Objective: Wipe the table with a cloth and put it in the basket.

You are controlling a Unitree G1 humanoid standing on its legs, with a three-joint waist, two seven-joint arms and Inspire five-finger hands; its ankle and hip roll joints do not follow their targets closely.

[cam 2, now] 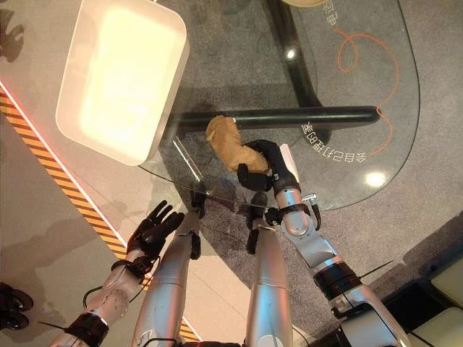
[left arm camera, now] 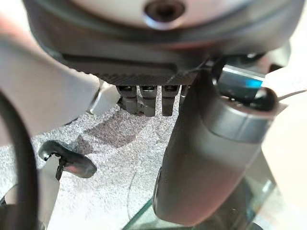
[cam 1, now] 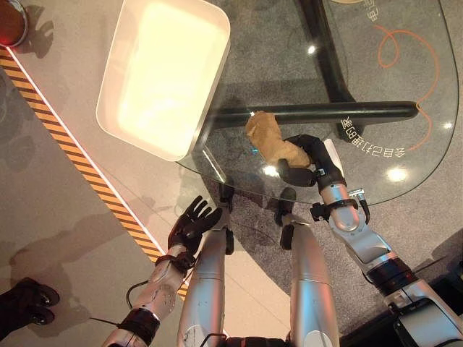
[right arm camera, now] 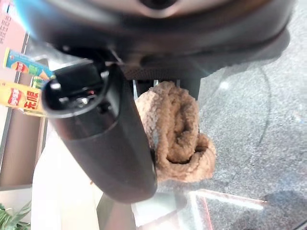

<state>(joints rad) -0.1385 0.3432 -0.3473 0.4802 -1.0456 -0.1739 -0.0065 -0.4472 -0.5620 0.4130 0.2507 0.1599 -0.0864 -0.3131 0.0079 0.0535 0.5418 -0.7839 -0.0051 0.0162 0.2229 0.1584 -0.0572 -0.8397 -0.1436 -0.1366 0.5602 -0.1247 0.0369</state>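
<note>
It looks like a showroom or demo hall: a round glass surface (cam 1: 405, 144) with printed lettering stands on grey carpet (cam 1: 448, 210), beside orange-and-black hazard striping (cam 1: 72, 155) on a smooth floor (cam 1: 43, 217).

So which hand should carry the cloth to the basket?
Right. The right hand already grips the cloth above the glass table; the left hand hangs open below the table edge, off the basket.

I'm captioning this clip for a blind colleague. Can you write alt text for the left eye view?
The robot's right hand grips a bunched tan cloth above a round glass table, near its close edge. A white basket rests on the table's left side, and the left hand hangs open below the table edge, holding nothing.
</note>
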